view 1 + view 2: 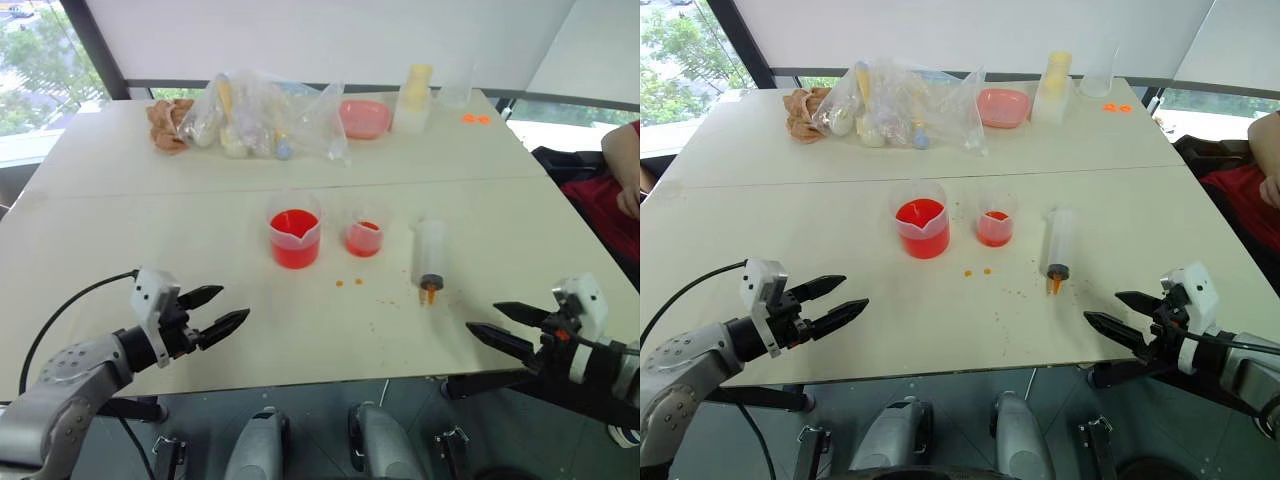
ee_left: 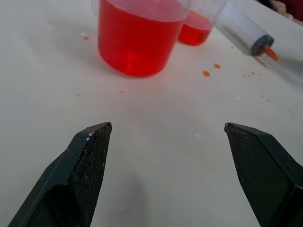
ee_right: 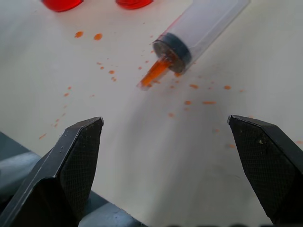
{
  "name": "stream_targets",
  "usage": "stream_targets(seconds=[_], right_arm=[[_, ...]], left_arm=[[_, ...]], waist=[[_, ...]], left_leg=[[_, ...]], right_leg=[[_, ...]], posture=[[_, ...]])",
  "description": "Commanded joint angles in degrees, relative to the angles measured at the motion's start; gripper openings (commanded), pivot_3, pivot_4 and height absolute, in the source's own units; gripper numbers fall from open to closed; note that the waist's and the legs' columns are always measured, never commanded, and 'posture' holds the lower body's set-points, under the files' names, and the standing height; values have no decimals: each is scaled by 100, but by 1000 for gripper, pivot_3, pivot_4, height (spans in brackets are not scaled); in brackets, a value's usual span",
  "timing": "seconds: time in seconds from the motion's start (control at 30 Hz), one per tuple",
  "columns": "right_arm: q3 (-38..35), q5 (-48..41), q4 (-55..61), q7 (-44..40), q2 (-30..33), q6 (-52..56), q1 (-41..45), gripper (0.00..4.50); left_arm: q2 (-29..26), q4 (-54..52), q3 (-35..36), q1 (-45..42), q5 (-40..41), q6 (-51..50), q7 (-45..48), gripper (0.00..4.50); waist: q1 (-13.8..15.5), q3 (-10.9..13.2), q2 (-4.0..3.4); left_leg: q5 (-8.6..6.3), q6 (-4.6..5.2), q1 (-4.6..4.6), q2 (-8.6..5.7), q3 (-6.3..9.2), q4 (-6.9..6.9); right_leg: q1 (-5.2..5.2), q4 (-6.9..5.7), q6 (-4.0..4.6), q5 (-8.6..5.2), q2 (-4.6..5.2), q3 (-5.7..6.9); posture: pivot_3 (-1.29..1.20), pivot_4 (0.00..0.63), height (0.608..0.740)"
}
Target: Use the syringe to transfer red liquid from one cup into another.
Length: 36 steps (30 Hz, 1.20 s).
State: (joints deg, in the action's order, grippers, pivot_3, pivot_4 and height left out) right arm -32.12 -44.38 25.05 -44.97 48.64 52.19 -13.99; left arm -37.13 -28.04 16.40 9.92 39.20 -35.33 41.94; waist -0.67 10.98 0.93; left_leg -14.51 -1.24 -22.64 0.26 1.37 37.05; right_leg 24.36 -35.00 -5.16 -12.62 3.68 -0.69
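**Syringe lies untouched beside two cups, both hands spread and empty**

Pale and wide, the surface (image 1: pixel 180 250) runs back to a window wall, with the task's things grouped near its middle. The syringe (image 1: pixel 430 258) lies flat on it, its orange nozzle tip pointing toward the near edge and its clear barrel pointing away. Small orange droplets (image 3: pixel 106 71) spot the surface around the tip and just to the left of it.

Left of the syringe stands the smaller cup (image 1: pixel 364 236), upright, with a shallow layer of red liquid (image 1: pixel 364 240) in it. Further left of the syringe, just beyond the smaller cup and apart from it, stands the larger spouted cup (image 1: pixel 294 236), upright and holding more of the red liquid, its spout facing the near edge.

Nearer than the syringe and to its right, the right hand (image 1: pixel 497 325) hovers over the near edge, its two black fingers spread wide with nothing between them. The left hand (image 1: pixel 224 314) hangs well to the syringe's left, also near the front edge, fingers spread and empty.

Far behind the syringe, along the back of the surface, lie a heap of clear plastic bags (image 1: pixel 265 118), a pink bowl (image 1: pixel 364 118), a pale stack of cups (image 1: pixel 414 98) and a brownish cloth (image 1: pixel 163 126). A person's arm (image 1: pixel 622 165) shows well to the syringe's right.
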Motion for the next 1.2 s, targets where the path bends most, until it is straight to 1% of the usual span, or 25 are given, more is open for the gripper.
stream_targets(seconds=[0.03,0.17,0.23,0.3,0.37,0.4,0.47,0.5,0.53,0.57,0.6,0.67,0.73,0.87,0.93,1.07,1.2], right_arm=[[-192,-201,-20,108,157,203,274,4408],[-200,-307,-168,213,447,718,515,4408],[-80,-345,-241,124,872,1137,644,4408],[154,-289,-338,113,1416,1422,1104,4408],[551,-467,-729,175,1866,1903,2198,4408],[732,-521,-930,162,1995,2087,2644,4408],[1684,-446,-1686,165,2035,2833,4356,4408],[2051,-379,-1973,156,2002,3103,4959,4408],[2372,-288,-2283,154,1900,3288,5529,4408],[2753,-46,-2776,266,1682,3468,6162,4408],[3061,247,-3449,435,1396,3624,6806,4408],[3587,726,-4623,543,993,3777,7772,4408],[4052,1115,-5562,485,695,3755,8430,4408],[4993,1794,-6837,-3,184,3304,9215,4408],[5276,2117,-7391,-221,-68,3048,9437,4408],[5581,2662,-8183,-573,-456,2699,9633,4408],[5797,3023,-8474,-973,-709,2654,9673,4408]], left_arm=[[-2,26,-90,-110,-106,213,75,4024],[-122,84,-279,-210,-343,398,243,4024],[-281,139,-268,-371,-317,343,386,4024],[-602,173,-181,-552,-183,236,700,4024],[-976,193,-88,-852,7,77,999,4024],[-1090,194,-91,-991,71,3,1054,4024],[-1397,264,-156,-1584,224,-211,1197,4024],[-1462,285,-171,-1787,316,-312,1231,4024],[-1511,280,-165,-1979,476,-432,1298,4024],[-1568,234,-190,-2138,579,-473,1418,4024],[-1596,197,-217,-2285,647,-477,1507,4024],[-1563,141,-260,-2526,766,-500,1538,4024],[-1460,119,-224,-2666,916,-530,1468,4024],[-1225,-44,-154,-2734,1127,-566,1186,4024],[-1138,-203,-192,-2615,1123,-555,1040,4024],[-1030,-477,-253,-2229,945,-463,808,4024],[-964,-637,-262,-1996,894,-412,641,4024]], waist=[[4,0,1],[14,0,2],[21,1,-1],[13,2,0],[-40,5,-3],[-51,10,-7],[-68,12,-6],[-67,17,-4],[-53,15,-1],[-48,13,2],[-63,11,5],[-49,13,7],[-33,15,7],[-2,16,7],[-20,16,7],[-31,16,7],[-33,16,5]], left_leg=[[0,0,0,0,1,0],[0,1,-4,-1,-1,0],[-1,1,-7,-2,-1,1],[0,1,-12,-4,-2,5],[0,1,-14,1,-10,6],[-1,1,-11,9,-20,8],[-1,1,-14,16,-29,5],[-1,0,-6,19,-35,8],[-1,0,-23,16,-36,5],[0,1,-43,17,-33,3],[0,1,-47,18,-32,3],[-1,3,-82,14,-42,2],[-1,3,-88,11,-51,2],[-18,32,-93,12,-67,-3],[-24,43,-93,12,-74,0],[-25,45,-88,12,-80,2],[-25,45,-85,13,-80,10]], right_leg=[[0,0,0,0,-2,0],[1,0,1,1,-2,-3],[3,0,4,2,-1,-4],[10,-1,20,12,-1,-6],[18,-1,18,11,-2,-6],[22,-1,16,10,-4,-7],[32,0,20,13,-8,-8],[30,-2,21,14,-12,-7],[48,1,27,17,-16,-8],[64,1,30,20,-22,-7],[67,-3,53,35,-24,-6],[104,-4,52,37,-26,-14],[113,-7,48,40,-26,-20],[117,-11,25,49,-24,-20],[117,-10,21,50,-22,-21],[115,-13,18,51,-22,-24],[116,-23,16,53,-24,-25]], posture=[[0,150,740],[0,150,740],[0,150,740],[0,150,740],[0,150,740],[0,150,740],[0,150,740],[0,150,740],[0,150,740],[0,150,740],[0,150,740],[0,150,740],[0,150,740],[0,150,740],[0,150,740],[0,150,740],[0,150,740]])
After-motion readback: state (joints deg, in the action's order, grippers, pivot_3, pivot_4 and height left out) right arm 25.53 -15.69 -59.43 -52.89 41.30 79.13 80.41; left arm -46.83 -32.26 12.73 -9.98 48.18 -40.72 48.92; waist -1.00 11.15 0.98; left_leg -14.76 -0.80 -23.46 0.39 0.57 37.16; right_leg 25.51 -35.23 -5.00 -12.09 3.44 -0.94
